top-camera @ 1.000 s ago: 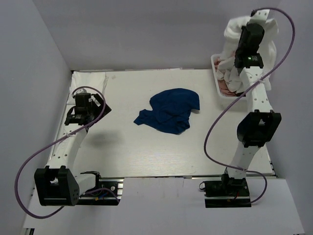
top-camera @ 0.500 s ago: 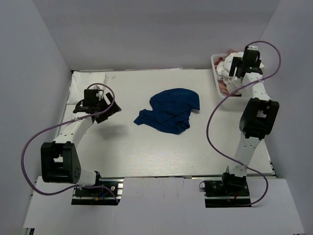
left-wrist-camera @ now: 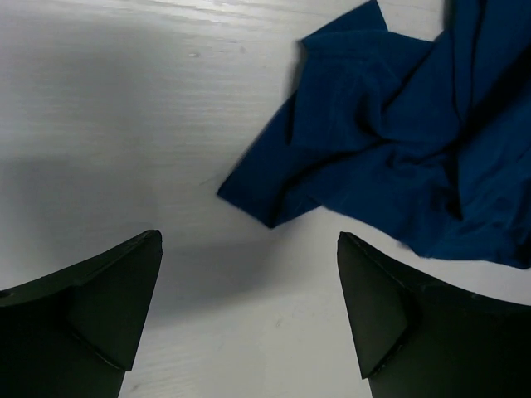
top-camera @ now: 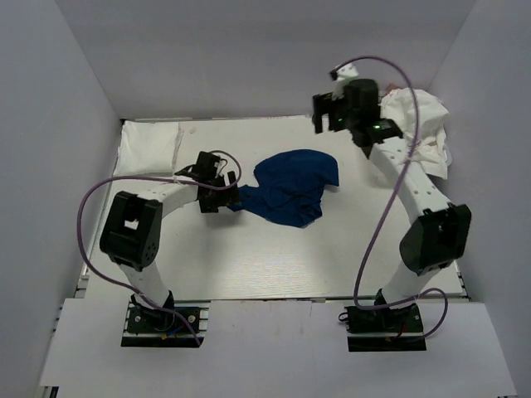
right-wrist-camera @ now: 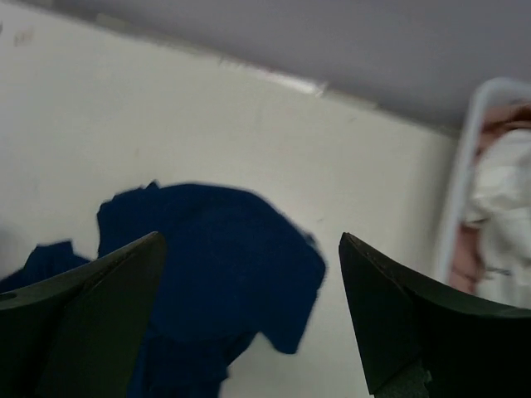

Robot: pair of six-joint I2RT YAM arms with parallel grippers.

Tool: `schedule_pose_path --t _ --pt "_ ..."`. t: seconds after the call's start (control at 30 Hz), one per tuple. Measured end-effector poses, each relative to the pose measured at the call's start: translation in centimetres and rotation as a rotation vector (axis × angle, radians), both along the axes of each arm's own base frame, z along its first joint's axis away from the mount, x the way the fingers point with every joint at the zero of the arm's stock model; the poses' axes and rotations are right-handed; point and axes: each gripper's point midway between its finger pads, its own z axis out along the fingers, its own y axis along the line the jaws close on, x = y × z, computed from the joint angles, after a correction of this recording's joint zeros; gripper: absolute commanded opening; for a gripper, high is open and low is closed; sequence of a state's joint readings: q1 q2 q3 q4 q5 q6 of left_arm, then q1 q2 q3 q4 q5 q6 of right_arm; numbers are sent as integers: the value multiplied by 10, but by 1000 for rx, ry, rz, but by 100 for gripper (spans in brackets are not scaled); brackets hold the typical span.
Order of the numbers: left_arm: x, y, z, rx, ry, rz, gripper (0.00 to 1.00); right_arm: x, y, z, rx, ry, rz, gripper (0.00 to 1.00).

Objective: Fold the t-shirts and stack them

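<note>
Farthest left, a flat white cloth (top-camera: 153,145) lies at the far left corner of the table (top-camera: 249,257); whether it is a shirt I cannot tell. Next comes the left gripper (top-camera: 226,197), low over the table, just beside the left edge of the navy shirt (top-camera: 290,191). Its wrist view shows the left gripper (left-wrist-camera: 249,239) with fingers (left-wrist-camera: 108,307) spread wide and nothing between them; one corner of the navy shirt (left-wrist-camera: 390,141) points toward the gap.

That shirt lies crumpled in a heap at the middle of the table, unfolded.

Further right, the right gripper (top-camera: 329,123) hangs in the air above the far edge of the table, well apart from the left one. From its wrist, the right gripper (right-wrist-camera: 251,238) is also spread and empty, with the navy shirt (right-wrist-camera: 216,265) below it.

At the far right a white shirt (top-camera: 419,116) is bunched up. The right wrist view shows it (right-wrist-camera: 506,182) inside the basket (right-wrist-camera: 465,166), with pink cloth (right-wrist-camera: 502,124) beside it, all blurred.
</note>
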State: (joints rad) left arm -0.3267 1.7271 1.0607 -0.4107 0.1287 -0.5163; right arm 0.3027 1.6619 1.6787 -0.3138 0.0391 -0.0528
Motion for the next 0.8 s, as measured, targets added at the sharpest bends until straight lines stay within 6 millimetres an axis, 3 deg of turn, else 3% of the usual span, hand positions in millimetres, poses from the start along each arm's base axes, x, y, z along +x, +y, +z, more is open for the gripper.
schedule_pose_path --t 0.07,0.2,0.3,0.33,0.37,0.4,0.57,0.63,0.7,0.8 --pt "4 -9 -10 17 14 -18 94 -3 33 -44 -8 96 62 90" --pt "24 -32 -8 24 -16 -40 85 -27 73 -143 -51 316 123 89" --pt "36 -46 -11 25 -35 -48 54 -54 98 -191 -79 439 175 87" --pt "38 -49 -15 32 -35 -51 41 -61 108 -199 -82 464 195 86" --pt "40 -52 -16 30 -33 -52 11 -66 118 -204 -79 476 210 86" --pt "42 -56 -19 30 -34 -53 0 -70 127 -207 -73 481 222 86" --pt "45 -63 -21 44 -55 -52 0 -84 159 -207 -35 471 263 82" --pt "44 -62 -20 46 -62 -36 0 -85 166 -208 -32 464 273 76" --pt "39 -56 -20 60 -69 -16 0 -82 170 -211 -31 461 265 66" --pt "27 -46 -20 80 -69 11 0 -71 182 -221 -22 471 234 64"
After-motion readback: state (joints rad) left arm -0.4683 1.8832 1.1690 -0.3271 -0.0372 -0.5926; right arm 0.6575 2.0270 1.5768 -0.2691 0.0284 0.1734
